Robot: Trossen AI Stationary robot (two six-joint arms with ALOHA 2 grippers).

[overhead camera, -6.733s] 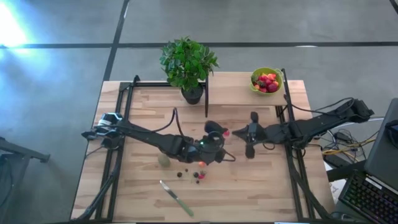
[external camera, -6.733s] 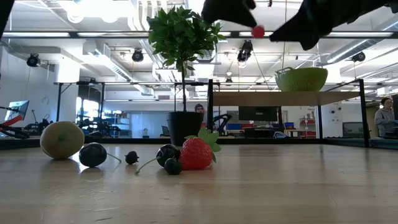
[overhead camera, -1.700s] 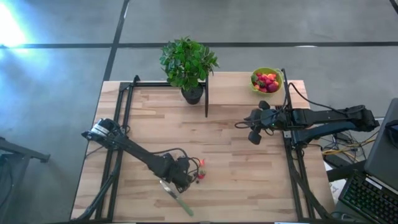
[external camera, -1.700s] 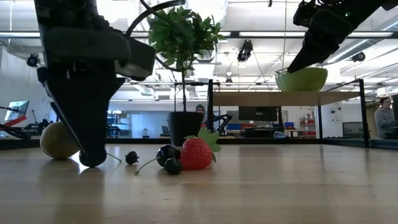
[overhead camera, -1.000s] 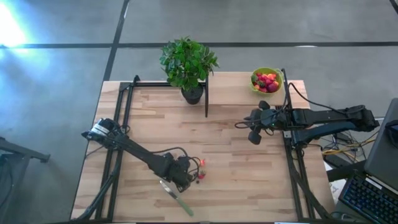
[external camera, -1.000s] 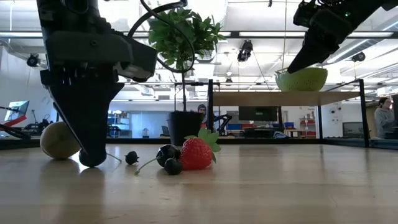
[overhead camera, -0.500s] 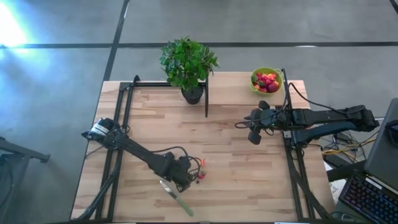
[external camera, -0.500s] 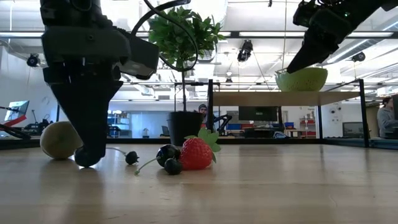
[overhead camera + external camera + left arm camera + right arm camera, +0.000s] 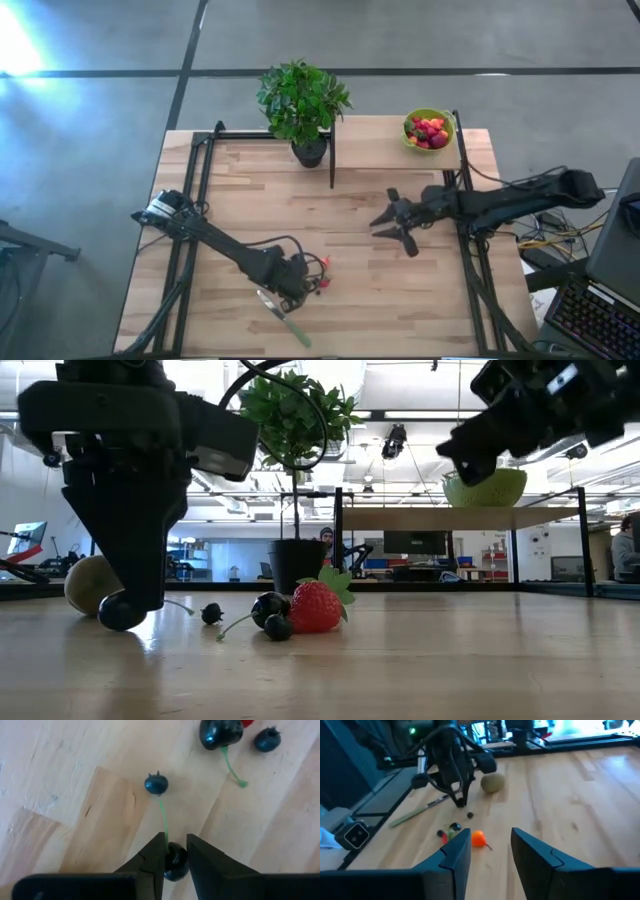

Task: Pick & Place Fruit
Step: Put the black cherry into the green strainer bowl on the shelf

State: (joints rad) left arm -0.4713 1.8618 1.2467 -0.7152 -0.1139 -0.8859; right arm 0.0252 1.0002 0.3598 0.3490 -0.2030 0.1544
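Down at the tabletop, a dark cherry sits pinched between the two fingers of the left gripper, its green stem running out toward a small dark berry lying loose on the wood. The jaws are narrow, closed on that cherry. From table height the same cherry shows at the tip of the left gripper, right at the table surface, with the dull-green kiwi-like ball just behind it.

Beside them is the rest of the loose fruit: a red strawberry with green leaves, another dark cherry touching its side, and a tiny dark berry between the groups.

Over on the other side, the right gripper hangs above the middle of the wooden table, well apart from the fruit, fingers partly open and holding nothing. Its own camera looks across at the left arm and the fruit cluster.

A lime-green bowl full of red and orange fruit stands at the far right corner, with a potted plant along the same far edge. A green-handled knife lies near the left gripper.
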